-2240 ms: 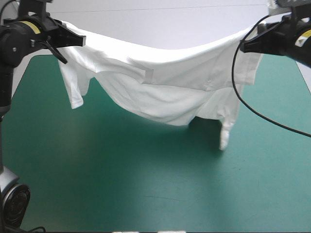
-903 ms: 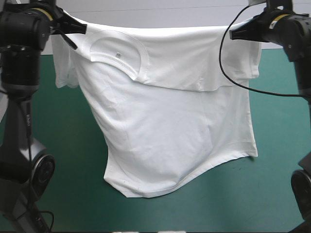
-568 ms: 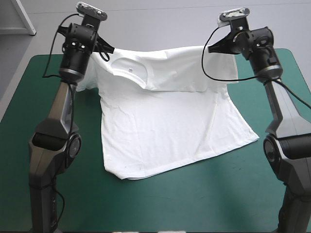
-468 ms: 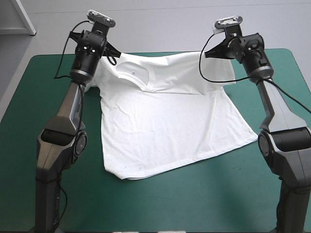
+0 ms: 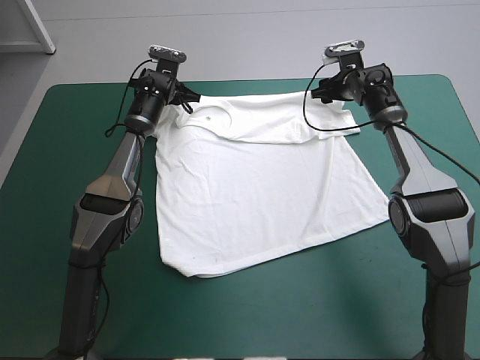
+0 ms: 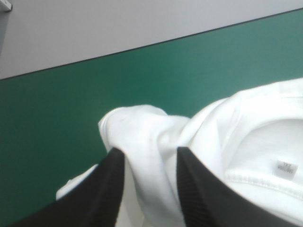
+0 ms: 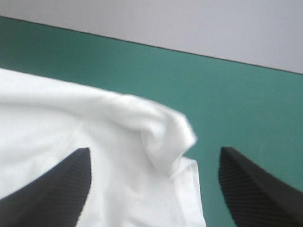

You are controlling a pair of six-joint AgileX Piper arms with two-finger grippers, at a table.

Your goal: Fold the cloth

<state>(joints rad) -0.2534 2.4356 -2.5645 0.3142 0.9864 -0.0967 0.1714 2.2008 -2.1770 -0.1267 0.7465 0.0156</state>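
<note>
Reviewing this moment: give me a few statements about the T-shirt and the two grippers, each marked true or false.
1. The T-shirt lies spread on the teal-green cover. True.
2. The right gripper has its jaws clamped on the T-shirt. False: its jaws stand wide apart, with the cloth lying loose between them.
3. The left gripper has its jaws shut on the T-shirt. True.
4. The T-shirt is a folded bundle at the cover's near edge. False: it is spread open, from the middle toward the far edge.
5. A small label shows on the T-shirt beside the left gripper. True.
</note>
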